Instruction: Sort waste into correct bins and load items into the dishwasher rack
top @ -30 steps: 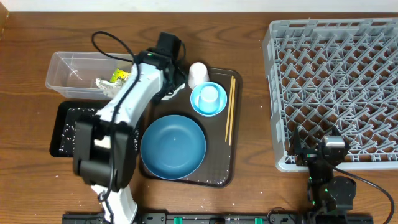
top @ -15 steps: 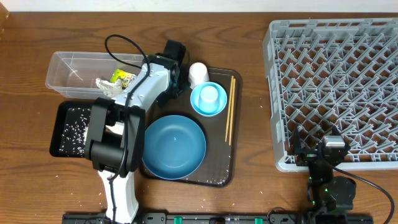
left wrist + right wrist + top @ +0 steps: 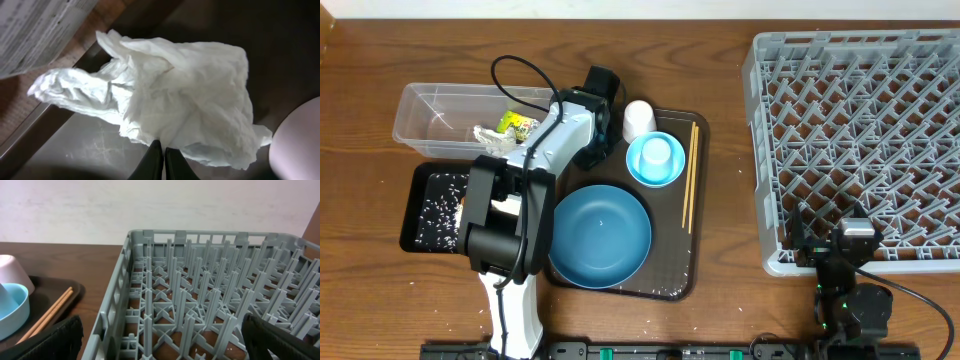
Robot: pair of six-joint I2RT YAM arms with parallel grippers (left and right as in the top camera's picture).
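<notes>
A crumpled white paper wrapper (image 3: pixel 190 95) lies on the back-left corner of the brown serving tray (image 3: pixel 90 145). My left gripper (image 3: pixel 162 150) is shut, its tips pinched on the wrapper's near edge. From overhead the left arm (image 3: pixel 570 130) hides that wrapper. On the tray sit the round blue plate (image 3: pixel 600 235), a light-blue bowl (image 3: pixel 655 165) with a light-blue cup (image 3: pixel 658 152) in it, a white cup (image 3: pixel 638 118), and the chopsticks (image 3: pixel 689 175). My right gripper (image 3: pixel 162 340) stands open at the near-left corner of the grey dishwasher rack (image 3: pixel 752 150), holding nothing.
The clear tub (image 3: pixel 430 105) at the back left holds a yellow-green packet (image 3: pixel 517 123) and a white wrapper (image 3: pixel 488 137). In front of it, the black tray (image 3: pixel 415 235) holds loose rice (image 3: pixel 440 205).
My left arm came down over the tray's back-left corner, and its jaws went from wide open to shut on the wrapper. The right arm has not moved.
</notes>
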